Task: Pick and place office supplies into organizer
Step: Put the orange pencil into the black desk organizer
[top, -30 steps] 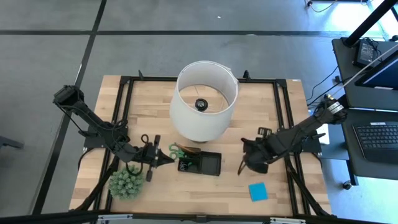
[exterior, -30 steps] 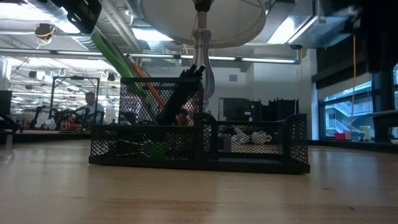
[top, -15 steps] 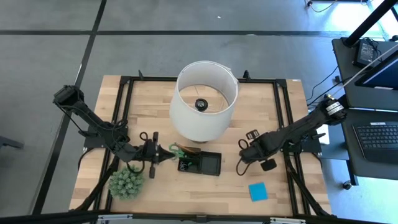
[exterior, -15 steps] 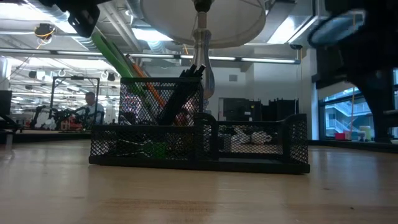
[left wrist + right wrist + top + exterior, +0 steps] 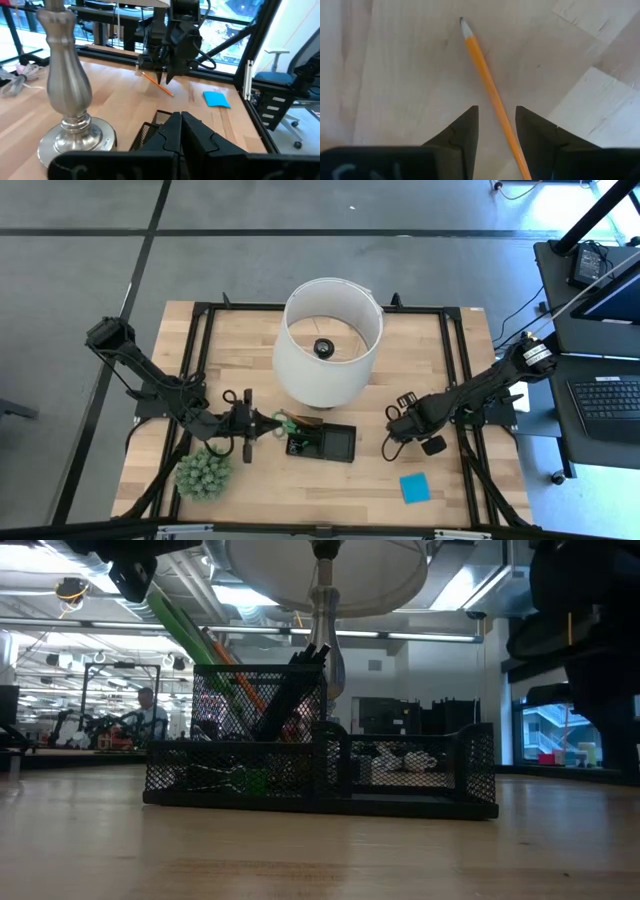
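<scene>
The black mesh organizer (image 5: 335, 443) stands at the table's near middle. The green-handled scissors (image 5: 185, 630) stick out of its left compartment, leaning left beside dark pens. My left gripper (image 5: 262, 426) is shut at the scissors' upper end. An orange pencil (image 5: 485, 75) lies flat on the table to the organizer's right. My right gripper (image 5: 495, 130) points down over the pencil, open, one finger on each side, and the pencil runs close to one finger. A blue sticky-note pad (image 5: 415, 488) lies near the front right. My left gripper's shut fingers (image 5: 130, 575) are level, coming from the table's left, at the top end of the scissors' green handle (image 5: 152, 600). I cannot tell whether they touch it; in the left wrist view the fingers hide that spot.
A big white lampshade (image 5: 330, 340) on a metal lamp base (image 5: 67, 100) stands right behind the organizer. A spiky green plant ball (image 5: 203, 473) sits at the near left, beside my left arm. Bare wood lies between the organizer and the sticky-note pad.
My right gripper has come down toward the pencil, rolling about its own axis. My left gripper has stayed at the scissors and turned slightly in place.
</scene>
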You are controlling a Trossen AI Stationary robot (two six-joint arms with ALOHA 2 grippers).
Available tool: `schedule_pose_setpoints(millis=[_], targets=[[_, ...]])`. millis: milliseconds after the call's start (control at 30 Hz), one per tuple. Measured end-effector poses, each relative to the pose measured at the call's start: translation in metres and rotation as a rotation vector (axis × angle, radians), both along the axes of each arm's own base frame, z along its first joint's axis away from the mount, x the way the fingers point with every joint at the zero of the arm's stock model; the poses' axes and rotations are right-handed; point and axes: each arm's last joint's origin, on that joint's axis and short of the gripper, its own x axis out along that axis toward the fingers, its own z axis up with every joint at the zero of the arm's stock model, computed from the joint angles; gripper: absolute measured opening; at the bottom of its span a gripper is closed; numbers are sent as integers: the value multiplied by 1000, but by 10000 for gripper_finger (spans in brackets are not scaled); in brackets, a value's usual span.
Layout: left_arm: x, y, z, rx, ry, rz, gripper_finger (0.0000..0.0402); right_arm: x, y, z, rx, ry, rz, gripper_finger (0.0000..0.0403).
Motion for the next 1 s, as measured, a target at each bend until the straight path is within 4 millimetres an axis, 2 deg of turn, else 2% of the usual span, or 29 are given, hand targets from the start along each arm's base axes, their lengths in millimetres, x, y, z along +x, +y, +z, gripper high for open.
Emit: schedule_pose_setpoints(millis=[367,733,833,1000], targets=[[0,1,0,4,-2,18,5,1,1,-4,-5,18,3,132],[0,1,0,4,-3,22,3,7,3,-29,-62,147,6,129],[0,1,0,6,-4,33,5,9,4,-29,-61,149,11,113],[1,3,0,11,-4,55,3,15,7,-25,-49,127,27,58]])
